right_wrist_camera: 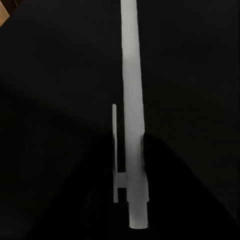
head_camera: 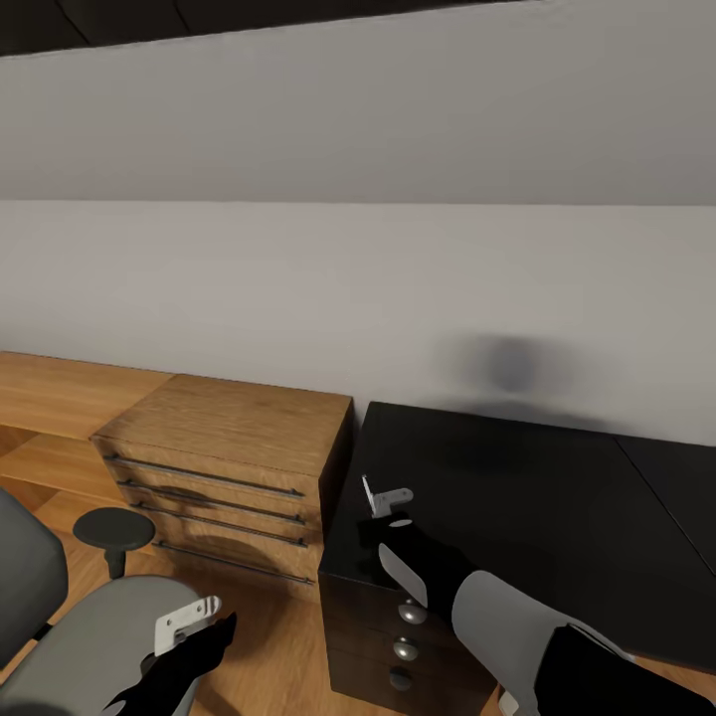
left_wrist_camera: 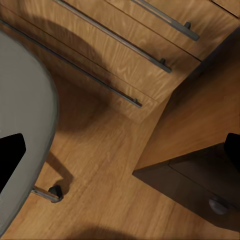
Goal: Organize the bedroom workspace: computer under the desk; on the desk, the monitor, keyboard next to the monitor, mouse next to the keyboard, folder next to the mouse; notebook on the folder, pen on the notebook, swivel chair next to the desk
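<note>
One pen [right_wrist_camera: 134, 115], white and thin with a side clip, runs lengthwise along the right wrist view, close to the camera, with the black top of the desk [head_camera: 517, 487] behind it. The dark shapes flanking the pen's lower end appear to be the fingers, clamped on it. In the head view, the right gripper [head_camera: 386, 500] sits over the near left corner of the desk, above the drawer unit.

Three round silver knobs [head_camera: 405, 648] are stacked one above another on the dark drawer front below that gripper.

One swivel chair [head_camera: 89, 636] stands at the lower left, showing a grey seat, part of a grey backrest and one dark round armrest [head_camera: 114, 529]. The left gripper [head_camera: 189, 622] hangs over the seat's right edge; its finger spacing cannot be told. The left wrist view shows the seat edge, one caster [left_wrist_camera: 55, 191] on the wooden floor [left_wrist_camera: 105, 165], and a dark drawer corner.

One light wooden drawer chest [head_camera: 234, 467] with four long bar handles stands between the chair and the desk, a small gap away from the desk's side.
</note>
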You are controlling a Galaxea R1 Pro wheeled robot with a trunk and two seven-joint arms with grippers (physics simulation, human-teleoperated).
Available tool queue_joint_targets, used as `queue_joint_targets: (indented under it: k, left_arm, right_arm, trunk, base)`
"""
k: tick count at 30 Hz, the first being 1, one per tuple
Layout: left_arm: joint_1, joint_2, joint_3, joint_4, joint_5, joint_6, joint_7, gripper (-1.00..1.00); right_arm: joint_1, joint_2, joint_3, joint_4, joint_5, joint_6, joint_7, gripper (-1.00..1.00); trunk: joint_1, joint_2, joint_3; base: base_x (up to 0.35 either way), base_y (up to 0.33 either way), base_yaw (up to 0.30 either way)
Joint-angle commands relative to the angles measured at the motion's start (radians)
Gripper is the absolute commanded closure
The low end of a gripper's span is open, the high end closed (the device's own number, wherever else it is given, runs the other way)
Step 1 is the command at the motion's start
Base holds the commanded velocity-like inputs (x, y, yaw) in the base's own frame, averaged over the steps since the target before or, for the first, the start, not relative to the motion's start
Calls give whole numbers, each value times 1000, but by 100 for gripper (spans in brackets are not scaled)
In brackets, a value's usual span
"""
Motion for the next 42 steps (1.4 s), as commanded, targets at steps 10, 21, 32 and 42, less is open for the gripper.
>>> queue_joint_targets:
  k: [10,21,32,42]
  left_arm:
    - [0,0,-2,0,10,2,10,-100]
    - [0,-1,-20,29,9,2,15,-100]
    - [0,0,-41,41,6,2,17,-100]
    - [0,1,-41,41,6,2,16,-100]
  right_arm:
    - [-1,0,5,-19,-9,-1,-6,100]
    - [0,-14,-9,-108,-10,-9,-16,100]
    - [8,-138,-85,-499,-47,-7,-382,100]
    - [10,-152,-85,-559,-79,-10,-409,100]
  trunk:
    - [-38,70,31]
    - [-81,147,65]
    - [-123,224,100]
    - [-161,294,131]
  base:
    - [0,0,0]
    - [0,0,0]
    - [-217,-24,0]
    - [-200,-107,0]
